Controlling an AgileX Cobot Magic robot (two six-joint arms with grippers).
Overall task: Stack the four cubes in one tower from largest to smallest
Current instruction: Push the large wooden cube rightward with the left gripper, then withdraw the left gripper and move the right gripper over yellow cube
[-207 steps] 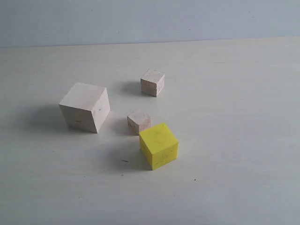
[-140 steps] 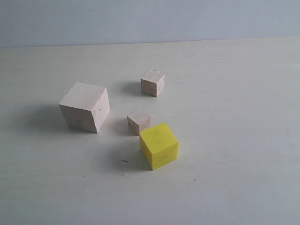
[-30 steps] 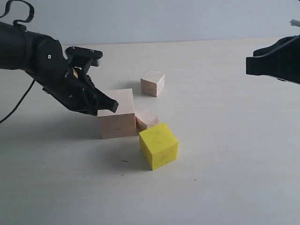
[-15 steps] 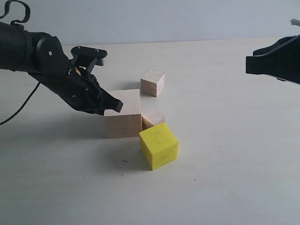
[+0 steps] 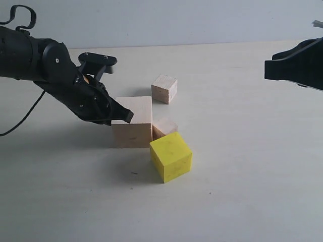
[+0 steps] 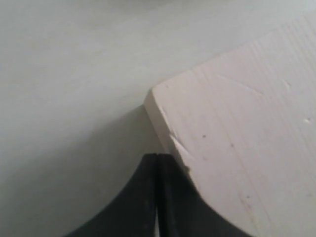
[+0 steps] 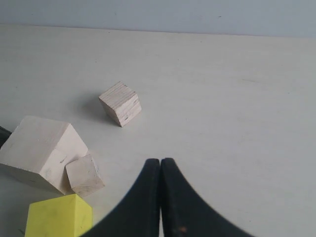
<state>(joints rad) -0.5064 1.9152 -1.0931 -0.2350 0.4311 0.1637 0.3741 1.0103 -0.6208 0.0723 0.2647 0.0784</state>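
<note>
The large pale wood cube (image 5: 132, 122) sits mid-table, its right face touching a small pale wood cube (image 5: 165, 128). My left gripper (image 5: 123, 116) is shut with nothing held, its tip against the large cube's (image 6: 247, 148) left upper edge; the shut tip (image 6: 157, 159) shows in the left wrist view. The yellow cube (image 5: 171, 156) stands just in front of the small one. The other small pale cube (image 5: 164, 88) stands alone farther back. My right gripper (image 7: 160, 163) is shut and empty, held off to the right, apart from all cubes (image 7: 42, 150).
The pale table (image 5: 252, 166) stretches around the cubes, with bare surface to the right and front. The right arm (image 5: 298, 63) hangs above the table's right edge. A pale wall (image 5: 176, 20) closes the back.
The left gripper has pushed the large cube to the right until it meets the small cube, which slid a little right too. In the last half second almost nothing moved.
</note>
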